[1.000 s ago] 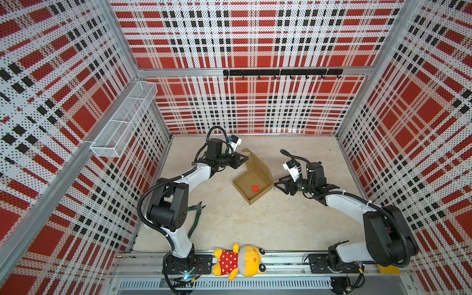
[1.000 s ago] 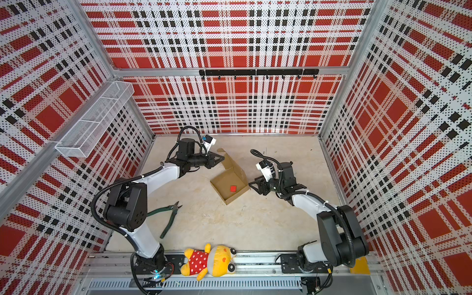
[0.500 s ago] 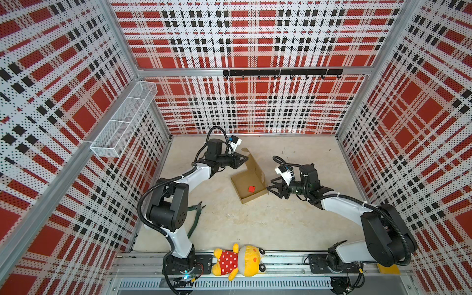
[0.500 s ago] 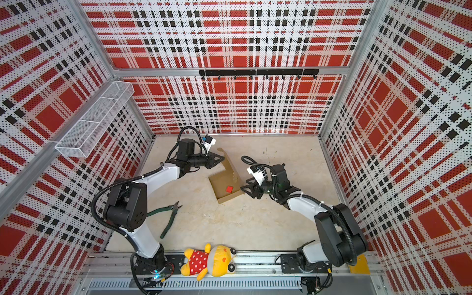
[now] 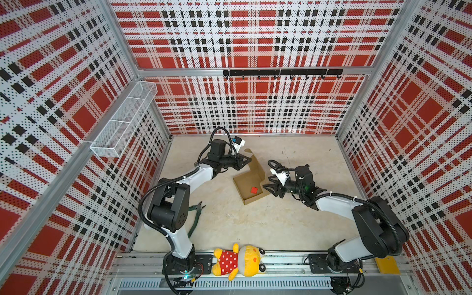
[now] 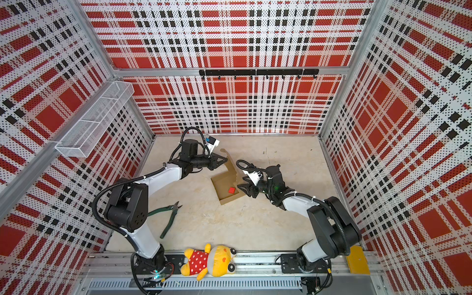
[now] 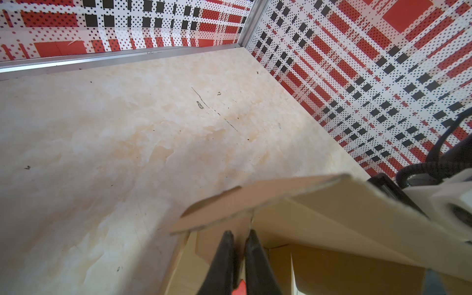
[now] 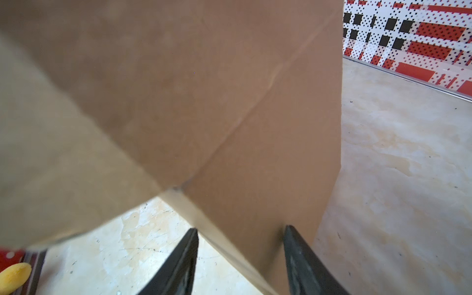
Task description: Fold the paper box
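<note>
Roughly mid-table, a bit toward the back, sits the paper box: a shallow brown tray open on top, with the lid standing up along its far side. A small red thing is lying on the tray floor. The left gripper is pinched on the lid's top edge. In the left wrist view its fingers are nearly together with cardboard between them. The right gripper is at the tray's corner on the right arm's side, jaws spread, with the outer wall filling its wrist view. Can't tell if it's actually touching. Green pliers lie by the left arm, and a plush toy is on the front rail.
</note>
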You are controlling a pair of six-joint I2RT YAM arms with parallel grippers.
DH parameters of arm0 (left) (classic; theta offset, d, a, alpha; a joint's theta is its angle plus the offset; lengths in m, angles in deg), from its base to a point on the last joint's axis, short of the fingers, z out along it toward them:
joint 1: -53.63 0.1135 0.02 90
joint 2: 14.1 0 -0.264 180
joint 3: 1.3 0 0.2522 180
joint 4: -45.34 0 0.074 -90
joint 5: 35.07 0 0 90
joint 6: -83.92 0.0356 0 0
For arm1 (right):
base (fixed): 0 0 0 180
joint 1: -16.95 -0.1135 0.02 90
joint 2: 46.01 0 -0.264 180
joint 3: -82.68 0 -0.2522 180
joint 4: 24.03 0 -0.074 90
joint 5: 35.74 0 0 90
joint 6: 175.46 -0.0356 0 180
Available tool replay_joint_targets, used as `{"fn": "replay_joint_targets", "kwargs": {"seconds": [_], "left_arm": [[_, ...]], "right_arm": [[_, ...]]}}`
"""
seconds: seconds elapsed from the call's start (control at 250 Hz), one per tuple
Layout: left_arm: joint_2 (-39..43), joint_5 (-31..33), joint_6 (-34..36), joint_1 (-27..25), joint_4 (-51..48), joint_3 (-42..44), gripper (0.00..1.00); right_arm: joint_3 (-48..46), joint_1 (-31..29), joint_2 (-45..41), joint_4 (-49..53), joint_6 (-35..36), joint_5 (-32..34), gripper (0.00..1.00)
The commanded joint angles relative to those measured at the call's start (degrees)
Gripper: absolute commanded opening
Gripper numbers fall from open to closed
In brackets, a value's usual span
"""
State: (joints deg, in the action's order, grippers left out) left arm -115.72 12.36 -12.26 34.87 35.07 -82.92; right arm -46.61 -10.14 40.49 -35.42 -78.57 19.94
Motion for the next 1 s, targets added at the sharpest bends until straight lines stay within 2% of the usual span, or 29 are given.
{"fn": "replay_joint_targets", "kwargs": {"seconds": [0.0,0.492,0.512,0.584,0.996], "left_arm": [[1.85,-0.82,-0.51,-0.51,0.47,0.95,0.14],[2.17,-2.52,-1.39,1.01,1.96,3.46,0.14],[2.17,-2.62,-1.39,2.58,1.96,3.67,0.14],[1.74,-2.52,-1.3,3.2,1.96,4.12,0.14],[1.82,-2.59,-0.53,5.48,1.96,5.63,0.15]], "right_arm": [[-0.58,-0.97,0.21,-6.29,1.07,3.38,0.53],[-1.37,-7.81,1.52,-6.51,6.69,14.92,0.44],[-1.48,-8.16,1.65,-6.81,6.92,15.35,0.44],[-1.39,-9.09,2.46,-7.35,7.97,16.84,0.44],[-0.36,-11.39,6.81,-8.25,7.92,18.78,0.42]]}}
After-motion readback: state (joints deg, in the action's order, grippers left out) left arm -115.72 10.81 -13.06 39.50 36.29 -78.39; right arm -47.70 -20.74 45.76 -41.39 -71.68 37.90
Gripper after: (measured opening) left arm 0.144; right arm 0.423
